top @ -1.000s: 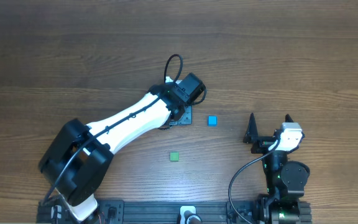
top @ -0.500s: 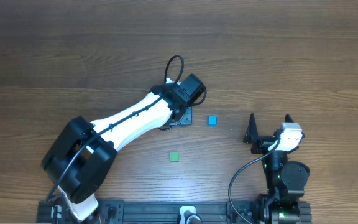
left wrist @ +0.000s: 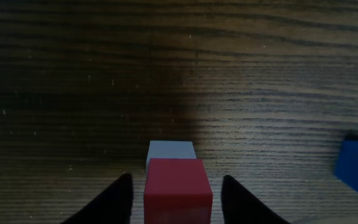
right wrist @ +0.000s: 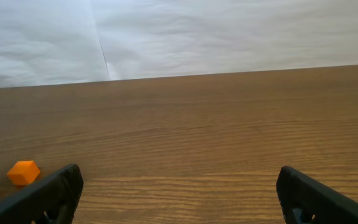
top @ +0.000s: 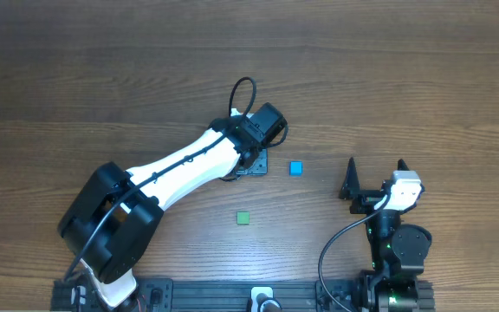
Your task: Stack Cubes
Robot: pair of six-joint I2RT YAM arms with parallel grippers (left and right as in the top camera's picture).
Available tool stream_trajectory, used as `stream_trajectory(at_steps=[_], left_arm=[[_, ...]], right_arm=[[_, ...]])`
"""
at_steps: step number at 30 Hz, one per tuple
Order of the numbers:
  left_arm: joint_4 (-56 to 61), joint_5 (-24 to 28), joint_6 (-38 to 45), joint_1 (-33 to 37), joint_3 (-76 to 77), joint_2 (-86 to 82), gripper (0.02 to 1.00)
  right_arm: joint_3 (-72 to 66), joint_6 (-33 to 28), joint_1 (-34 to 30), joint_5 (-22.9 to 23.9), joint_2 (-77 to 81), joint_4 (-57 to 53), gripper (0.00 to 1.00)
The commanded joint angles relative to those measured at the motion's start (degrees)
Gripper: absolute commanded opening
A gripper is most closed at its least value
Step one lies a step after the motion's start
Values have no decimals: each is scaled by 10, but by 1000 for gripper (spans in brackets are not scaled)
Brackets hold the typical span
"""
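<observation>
1. Gripper status, left arm: the left gripper (left wrist: pixel 177 179) is low over the table (top: pixel 423 78) near its middle. Its jaws are partly open and straddle a red cube (left wrist: pixel 178 193). A thin gap shows on each side of the cube, so the fingers (left wrist: pixel 114 200) are not clamping it.
2. The red cube sits over a grey cube (left wrist: pixel 171 149), and a strip of the grey top shows past it. Sides look roughly lined up. I cannot tell if the two touch.
3. The blue cube (top: pixel 295 168) lies flat on the table, near the left gripper on its right side and apart from the stack.
4. The green cube (top: pixel 243 218) lies alone, closer to the arm bases, between the two arms.
5. The right gripper (top: pixel 375 165) is close to its own base. Its jaws are spread wide and hold nothing. It is well apart from the blue and green cubes.
6. An orange cube (right wrist: pixel 23 172) lies on the table out ahead of the right gripper, not between its fingers. A white backdrop (right wrist: pixel 229 37) stands behind the table's far edge.
</observation>
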Motion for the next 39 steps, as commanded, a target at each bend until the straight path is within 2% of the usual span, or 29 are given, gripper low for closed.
stream_trajectory(at_steps=[1,3,4,10,15,20,33,39], left_arm=[[2,-9,-4,-2,13,4,643],[1,-21,-4,-2,16,2,779],[1,-29,-4,-2,23,1,816],[-34,-43,3,30,116,6,923],[-78,-30,53,75,239,70,921],[-120,-27,61,96,330,154,904],[-98,-12,70,97,332,232,869],[-97,-8,69,97,332,242,809]], right_arm=[[-3,-4,-3,-6,-5,-1,991],[-3,-4,-3,-6,-5,-1,991],[-3,-3,-3,-6,-5,-1,993],[-3,-4,-3,-6,-5,-1,993],[-3,-4,-3,-7,-5,-1,991],[-3,-4,-3,-6,-5,-1,991],[-3,-3,-3,-6,-5,-1,991],[-3,-4,-3,-6,-5,-1,993]])
